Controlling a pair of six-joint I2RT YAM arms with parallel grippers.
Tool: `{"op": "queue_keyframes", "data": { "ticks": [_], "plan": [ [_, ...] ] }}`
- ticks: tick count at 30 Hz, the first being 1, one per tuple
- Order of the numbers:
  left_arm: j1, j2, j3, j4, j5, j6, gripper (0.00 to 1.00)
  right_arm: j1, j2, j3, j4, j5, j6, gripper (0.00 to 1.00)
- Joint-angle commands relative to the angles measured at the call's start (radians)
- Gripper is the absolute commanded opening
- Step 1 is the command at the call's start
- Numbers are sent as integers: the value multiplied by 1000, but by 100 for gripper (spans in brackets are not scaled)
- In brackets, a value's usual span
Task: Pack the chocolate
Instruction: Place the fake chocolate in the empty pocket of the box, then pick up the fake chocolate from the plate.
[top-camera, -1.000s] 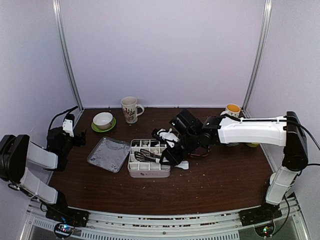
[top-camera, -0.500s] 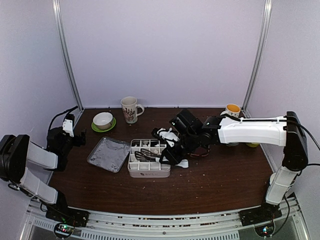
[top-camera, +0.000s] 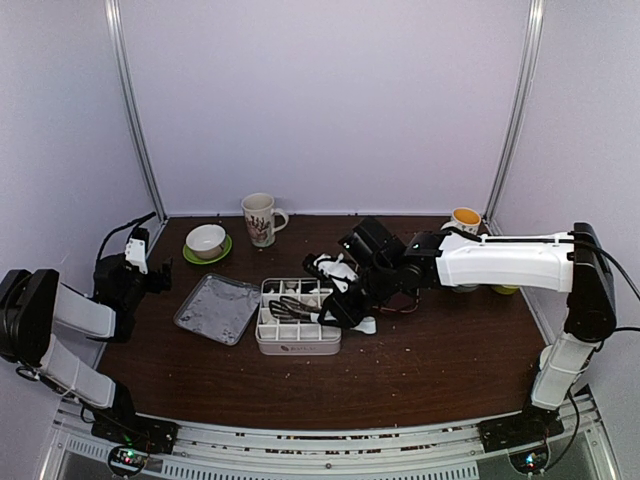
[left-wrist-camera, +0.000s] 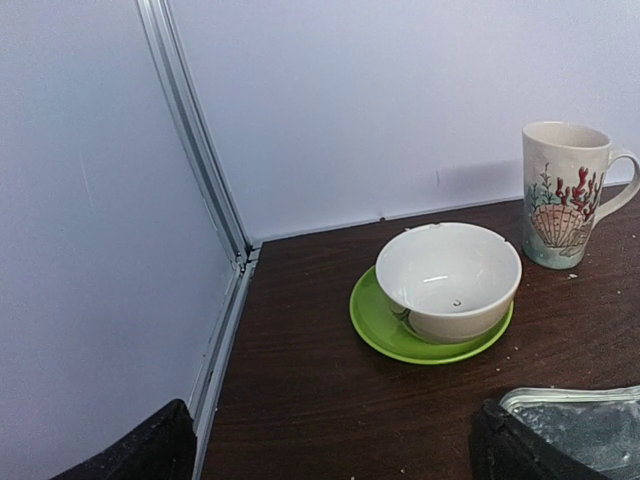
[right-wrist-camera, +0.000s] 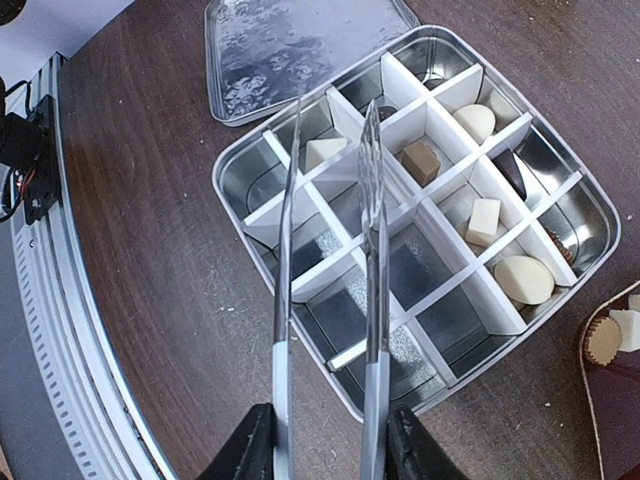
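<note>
My right gripper (right-wrist-camera: 322, 440) is shut on the handles of the tongs (right-wrist-camera: 372, 200) and holds them over the divided tin (right-wrist-camera: 255, 205). The two blades stand apart with nothing between their tips. Several chocolate pieces lie in the tin's far compartments: a cream cube (right-wrist-camera: 323, 152), a tan piece (right-wrist-camera: 421, 160), a white cube (right-wrist-camera: 485, 216) and a cream oval (right-wrist-camera: 523, 279). In the top view the right gripper (top-camera: 345, 308) is at the tin's (top-camera: 290, 343) right side. My left gripper (left-wrist-camera: 335, 450) is open and empty, far left near the wall (top-camera: 148, 275).
The tin's lid (top-camera: 217, 308) lies left of the tin. A white bowl on a green saucer (left-wrist-camera: 447, 283) and a shell-print mug (left-wrist-camera: 560, 193) stand at the back left. An orange-filled cup (top-camera: 465, 220) stands at the back right. More chocolates (right-wrist-camera: 610, 338) lie right of the tin.
My right gripper with the tongs has stayed in place over the tin. The left arm has not moved.
</note>
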Motion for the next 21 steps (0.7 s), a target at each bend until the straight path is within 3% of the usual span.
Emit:
{"op": "queue_keyframes", "data": {
  "ticks": [1,21],
  "plan": [
    [8,4,19,29,-6,-9,98,7,-25,23,25,20,-10,37],
    [8,4,20,28,-5,-9,98,6,-64,-6,57,64,2,37]
  ]
}}
